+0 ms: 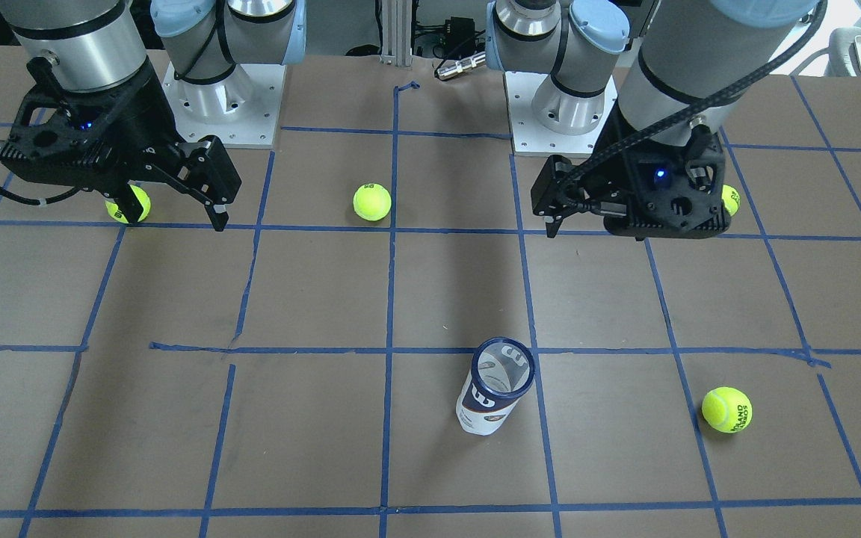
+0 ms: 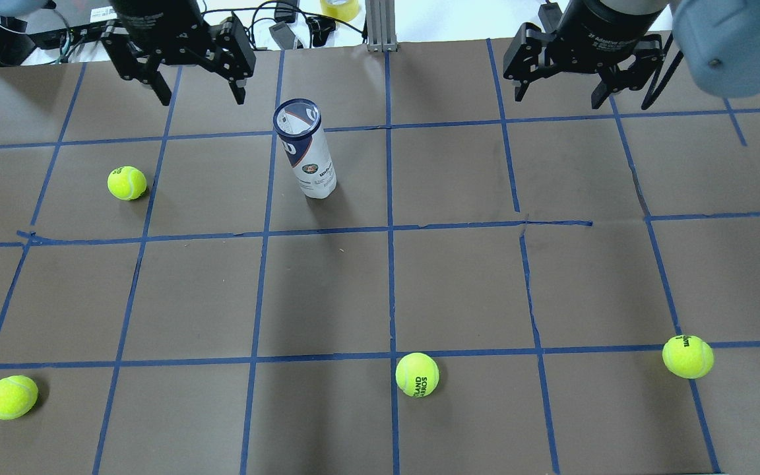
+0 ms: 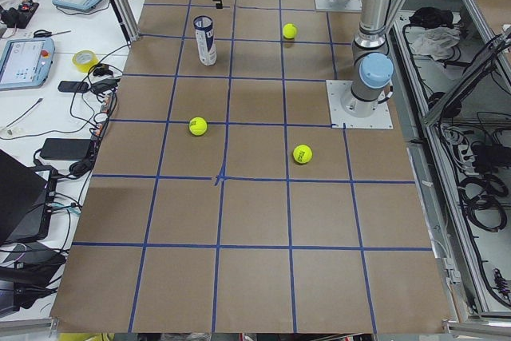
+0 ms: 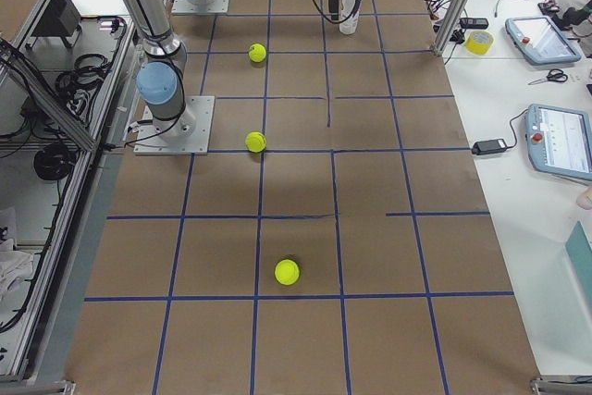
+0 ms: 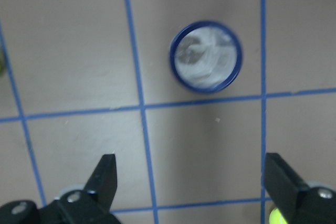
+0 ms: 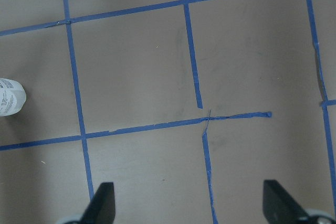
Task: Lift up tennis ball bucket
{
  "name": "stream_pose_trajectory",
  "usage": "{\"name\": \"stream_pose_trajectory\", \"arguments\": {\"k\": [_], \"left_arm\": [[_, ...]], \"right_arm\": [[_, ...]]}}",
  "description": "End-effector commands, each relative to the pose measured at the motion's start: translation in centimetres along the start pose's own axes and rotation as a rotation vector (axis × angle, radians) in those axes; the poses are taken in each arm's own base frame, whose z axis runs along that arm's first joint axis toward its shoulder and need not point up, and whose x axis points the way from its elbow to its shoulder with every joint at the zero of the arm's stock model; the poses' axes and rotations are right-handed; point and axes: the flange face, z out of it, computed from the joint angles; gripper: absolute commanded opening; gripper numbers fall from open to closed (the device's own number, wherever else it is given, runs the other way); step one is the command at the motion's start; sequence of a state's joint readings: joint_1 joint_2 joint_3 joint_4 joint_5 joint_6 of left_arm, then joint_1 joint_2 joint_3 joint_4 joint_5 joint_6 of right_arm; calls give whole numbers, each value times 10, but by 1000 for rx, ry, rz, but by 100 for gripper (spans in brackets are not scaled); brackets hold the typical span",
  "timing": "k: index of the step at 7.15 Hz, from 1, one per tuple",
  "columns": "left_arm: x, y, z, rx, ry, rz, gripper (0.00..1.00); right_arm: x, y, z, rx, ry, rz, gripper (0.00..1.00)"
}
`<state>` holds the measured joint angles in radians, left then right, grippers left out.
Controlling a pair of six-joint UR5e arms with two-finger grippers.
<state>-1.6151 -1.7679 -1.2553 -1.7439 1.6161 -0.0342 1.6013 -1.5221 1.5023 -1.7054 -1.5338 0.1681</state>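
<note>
The tennis ball bucket [image 2: 307, 152] is a slim clear can with a white and navy label and a dark blue rim. It stands upright and open-topped on the brown table; it also shows in the front view [image 1: 494, 385]. My left gripper [image 2: 203, 99] hangs open and empty above the table, to the can's left and nearer to the robot's base. In the left wrist view the can's rim [image 5: 206, 56] lies ahead of the open left gripper [image 5: 190, 169]. My right gripper [image 2: 558, 100] is open and empty, far to the can's right. The right wrist view shows only the can's base [image 6: 10, 103] at its left edge.
Loose yellow-green tennis balls lie on the table: one left of the can [image 2: 126, 183], one at the near left [image 2: 11, 397], one near the middle [image 2: 417, 374], one at the near right [image 2: 687, 356]. Blue tape lines grid the table. Cables and devices lie beyond the far edge.
</note>
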Motion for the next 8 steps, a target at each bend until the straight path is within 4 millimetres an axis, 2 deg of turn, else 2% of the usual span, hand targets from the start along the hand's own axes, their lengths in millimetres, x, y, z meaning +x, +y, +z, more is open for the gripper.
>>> {"name": "stream_pose_trajectory", "arguments": {"k": [1,2,3,5,7,8], "left_arm": [[-39,15,25,-23,-77,-52,100],[-54,15,22,20,-7,-9,100],[-60,16,17,45,12,3,100],[-48,35,23,44,67,5,100],[-46,46,36,58,73,3,100],[-46,48,35,59,64,6,100]], "right_arm": [[1,0,1,-4,3,-9,100],[0,-1,3,-7,-8,-9,100],[1,-1,2,-2,1,-9,100],[-1,1,1,-5,-13,-13,100],[-1,-1,3,-8,-12,-12,100],[-1,0,2,-6,-10,-12,100]]}}
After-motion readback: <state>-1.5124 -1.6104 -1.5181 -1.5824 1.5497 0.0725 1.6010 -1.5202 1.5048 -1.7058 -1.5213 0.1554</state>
